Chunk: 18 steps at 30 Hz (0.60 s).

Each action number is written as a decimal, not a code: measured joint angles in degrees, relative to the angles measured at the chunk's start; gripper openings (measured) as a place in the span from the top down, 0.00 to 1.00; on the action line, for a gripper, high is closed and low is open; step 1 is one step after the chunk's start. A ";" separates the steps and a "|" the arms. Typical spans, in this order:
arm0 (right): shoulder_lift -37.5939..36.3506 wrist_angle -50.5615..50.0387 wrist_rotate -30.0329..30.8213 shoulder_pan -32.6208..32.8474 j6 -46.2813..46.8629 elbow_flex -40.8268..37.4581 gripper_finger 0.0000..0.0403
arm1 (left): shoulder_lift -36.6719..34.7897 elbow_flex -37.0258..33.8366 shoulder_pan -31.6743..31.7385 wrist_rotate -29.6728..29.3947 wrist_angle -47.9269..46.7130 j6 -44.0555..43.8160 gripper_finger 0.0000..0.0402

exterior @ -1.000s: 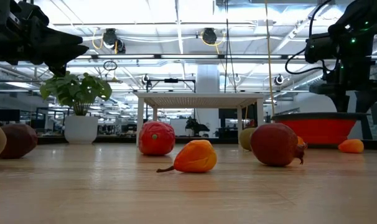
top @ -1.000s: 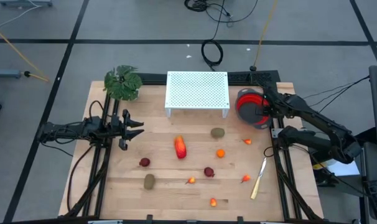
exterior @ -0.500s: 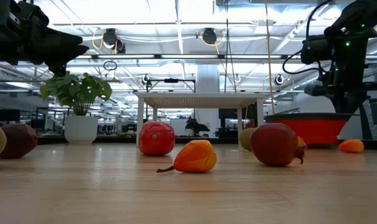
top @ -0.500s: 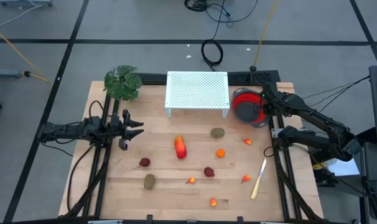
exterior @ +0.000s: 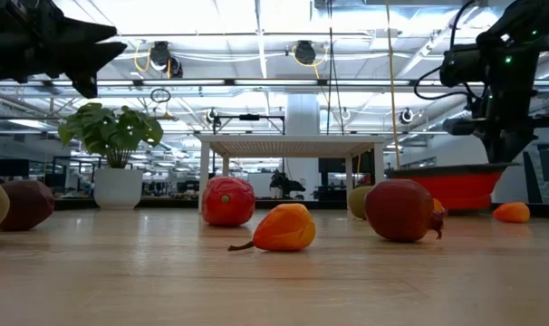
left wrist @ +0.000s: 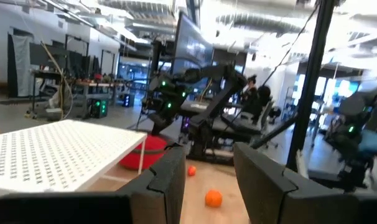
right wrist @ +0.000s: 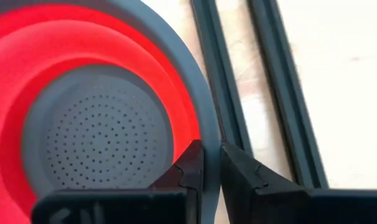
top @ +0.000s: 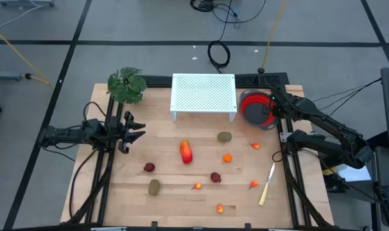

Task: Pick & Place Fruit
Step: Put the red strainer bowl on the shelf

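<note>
Several toy fruits lie on the wooden table: a long red-orange piece (top: 186,152), olive ovals (top: 224,136) (top: 154,187), dark red rounds (top: 149,167) (top: 216,177), an orange (top: 227,158) and small orange bits (top: 253,185). A red bowl with a grey rim (top: 255,108) stands at the far right. My right gripper (top: 272,111) is shut on its rim. My left gripper (top: 138,131) hangs open above the table's left side, with nothing between its fingers (left wrist: 207,180). My right gripper pinches the bowl's grey rim (right wrist: 208,146) on the side toward the table's right edge, one finger (right wrist: 190,171) inside the bowl and one (right wrist: 241,173) outside. The fingers come slanting down from the right. The bowl's base (exterior: 451,206) is on the table, and its rim stands a little higher at the gripper.
A white perforated stand (top: 203,95) is at the far middle, left of the bowl. A leafy plant (top: 126,85) stands at the far left. A pale-handled knife (top: 267,185) lies near the right edge. Black frame rails (right wrist: 272,81) run beside the bowl.
My right gripper has shut on the bowl's rim. The bowl has slid a little toward the white stand and tipped slightly, its gripper side up. My left gripper has tipped its fingers upward without leaving its place.
</note>
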 joint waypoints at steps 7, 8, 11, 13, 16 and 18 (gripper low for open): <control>-5.72 -0.11 1.24 0.07 2.59 0.00 0.94 | 0.01 0.00 0.00 0.00 5.44 -6.44 0.66; -6.68 -0.09 1.59 0.07 3.05 0.01 0.95 | 0.00 0.00 0.01 0.00 6.30 -7.15 0.66; -9.31 -0.04 3.27 0.07 4.30 1.08 0.95 | 0.01 0.00 0.00 0.00 7.84 -7.49 0.66; -10.86 0.21 4.63 0.07 4.50 2.27 0.96 | 0.00 0.00 0.00 0.00 8.72 -7.39 0.66; -12.70 1.64 6.33 0.04 3.98 4.07 0.97 | 0.01 0.00 0.00 -0.01 9.32 -7.35 0.66; -13.85 4.44 6.11 0.03 3.24 5.29 0.97 | 0.01 0.00 0.02 -0.02 9.88 -7.38 0.66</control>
